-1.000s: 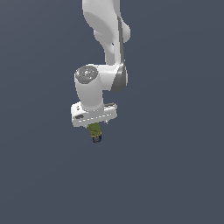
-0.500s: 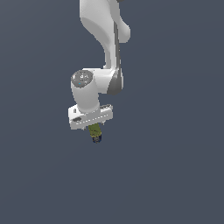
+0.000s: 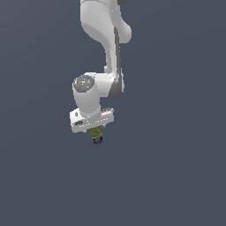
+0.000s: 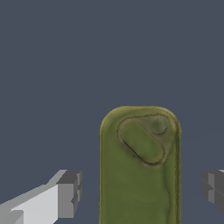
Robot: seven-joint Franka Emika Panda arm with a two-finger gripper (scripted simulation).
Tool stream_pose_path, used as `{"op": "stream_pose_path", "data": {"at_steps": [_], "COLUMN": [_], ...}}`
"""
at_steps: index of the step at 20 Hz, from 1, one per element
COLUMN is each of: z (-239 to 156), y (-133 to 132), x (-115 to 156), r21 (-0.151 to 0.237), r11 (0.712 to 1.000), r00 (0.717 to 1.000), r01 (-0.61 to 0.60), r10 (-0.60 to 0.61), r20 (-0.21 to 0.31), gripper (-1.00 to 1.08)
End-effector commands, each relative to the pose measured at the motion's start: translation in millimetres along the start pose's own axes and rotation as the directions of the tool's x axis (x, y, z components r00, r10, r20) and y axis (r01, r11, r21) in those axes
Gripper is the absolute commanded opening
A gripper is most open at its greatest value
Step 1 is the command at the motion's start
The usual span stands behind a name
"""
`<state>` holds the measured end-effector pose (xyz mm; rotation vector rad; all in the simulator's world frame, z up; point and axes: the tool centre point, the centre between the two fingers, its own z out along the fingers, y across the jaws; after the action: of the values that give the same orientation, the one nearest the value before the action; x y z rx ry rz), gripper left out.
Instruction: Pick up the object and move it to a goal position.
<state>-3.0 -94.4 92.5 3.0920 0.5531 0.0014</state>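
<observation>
You have the object (image 3: 96,133), not yet held, just under the end effector (image 3: 96,132), poking out below the white hand of the arm (image 3: 106,53). In the exterior view only its olive-green body and dark blue lower end show; the fingers themselves are hidden behind it and the hand, so from there you cannot see any contact.

The wrist view gives you more. The object (image 4: 140,166) fills the middle, an olive slab with a rounded end and an oval recess, and one grey fingertip (image 4: 68,194) stands off to one side of it with a gap of background between, the other fingertip (image 4: 213,188) likewise apart on the opposite side. So the tips do not appear to press on the part you can see; the end effector does not hold the object yet.

Your main risk is the grip to come. If the hold is shallow or only on one narrow stretch, the object could slip or swing during a quick move, and it could drop. No goal marker and no table show anywhere around the object, so you have no visible reference for where to stop.
</observation>
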Motion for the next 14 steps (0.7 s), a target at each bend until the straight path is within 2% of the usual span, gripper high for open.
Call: {"op": "stream_pose_path", "data": {"at_steps": [1, 9, 10, 14], "z": [13.8, 33.4, 33.4, 33.4], "y": [-0.3, 0.1, 0.1, 0.1], "x": [-0.9, 0.0, 0.0, 0.0], "r21": [0.001, 0.001, 0.001, 0.001], "r11": [1.000, 1.000, 1.000, 1.000], "r00": [1.000, 1.000, 1.000, 1.000], "r01": [0.001, 0.003, 0.003, 0.003], "r10": [-0.001, -0.003, -0.003, -0.003], "r20": [0.001, 0.001, 0.001, 0.001], "gripper": [1.00, 1.00, -1.00, -1.00]}}
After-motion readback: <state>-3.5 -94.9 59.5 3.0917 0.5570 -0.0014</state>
